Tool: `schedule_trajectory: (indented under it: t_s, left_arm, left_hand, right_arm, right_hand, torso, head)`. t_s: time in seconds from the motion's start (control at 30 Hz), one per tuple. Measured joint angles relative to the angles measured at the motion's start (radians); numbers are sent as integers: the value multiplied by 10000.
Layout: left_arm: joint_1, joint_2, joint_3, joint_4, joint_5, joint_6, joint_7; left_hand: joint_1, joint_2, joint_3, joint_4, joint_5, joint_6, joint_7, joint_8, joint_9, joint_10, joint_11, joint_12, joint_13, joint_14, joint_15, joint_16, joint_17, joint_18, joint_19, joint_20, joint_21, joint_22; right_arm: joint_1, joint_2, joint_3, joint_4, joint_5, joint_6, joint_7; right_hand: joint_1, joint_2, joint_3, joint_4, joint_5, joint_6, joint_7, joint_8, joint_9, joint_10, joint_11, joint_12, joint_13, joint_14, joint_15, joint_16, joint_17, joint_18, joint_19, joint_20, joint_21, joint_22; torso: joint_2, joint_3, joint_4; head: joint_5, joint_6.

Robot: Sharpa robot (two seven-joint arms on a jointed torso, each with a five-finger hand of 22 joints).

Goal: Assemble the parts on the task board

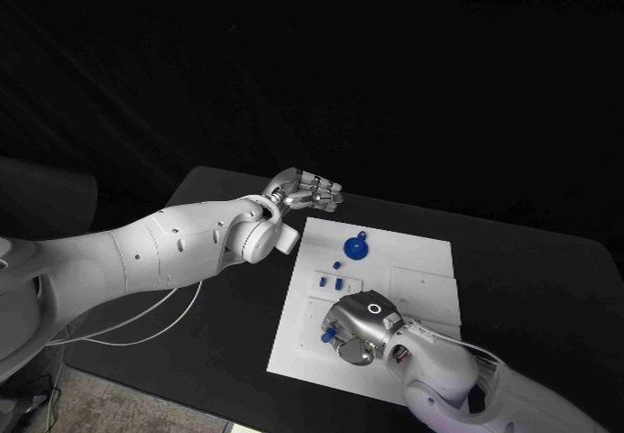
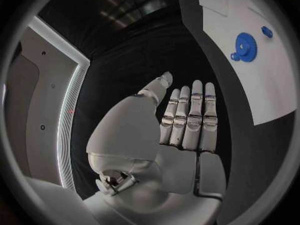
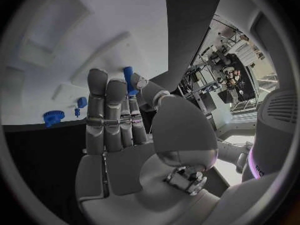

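while right hand pinches small blue peg over task board, left hand idles empty, fingers straight — peg likely light, rigid, slick; grip mid-shaft.

One white task board lies on one black table. On the board the head view shows one large blue gear, one tiny blue piece beside it, and two small blue blocks standing in slots. One more blue part sits at the right hand, possibly a peg. Two hands appear, counting the left hand.
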Motion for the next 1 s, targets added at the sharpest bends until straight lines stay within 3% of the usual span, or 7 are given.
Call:
schedule_trajectory:
  t_s: [0.4,0.7,1.0]
  left_arm:
    - [0,12,0,-16,1,48,-36]
    - [0,91,0,-59,1,77,-55]
    - [0,93,0,-80,2,111,-86]
  left_hand:
    - [-36,36,-28,28,0,-26,-26,0,0,0,-1,0,0,0,0,0,0,0,0,0,0,1]
    - [-36,36,-28,28,0,-26,-26,0,0,0,-1,0,0,-35,35,0,0,0,-37,37,0,-1]
    - [-36,35,-28,28,0,-26,-26,0,0,1,-1,0,0,-35,35,0,0,-1,-37,37,0,-1]
  right_arm:
    - [-3,60,-40,18,-186,45,-173]
    - [60,98,-305,5,-141,120,-186]
    - [108,182,-495,-15,-74,80,-186]
  right_hand:
    - [-23,-25,55,1,-1,29,-29,0,1,-1,1,0,3,0,0,0,-1,3,0,1,0,10]
    - [-22,-25,49,-5,193,33,-33,0,1,-4,3,0,-9,-2,-2,-1,-47,2,16,17,-150,-43]
    - [-23,-25,-19,-12,196,34,-34,0,3,-7,6,5,-9,-28,-27,-6,-68,2,15,18,-158,-43]
  torso:
    - [-3,12,-1]
    - [-3,12,-11]
    - [-1,11,-5]
  head:
    - [-27,8]
    - [-39,16]
    - [-54,1]
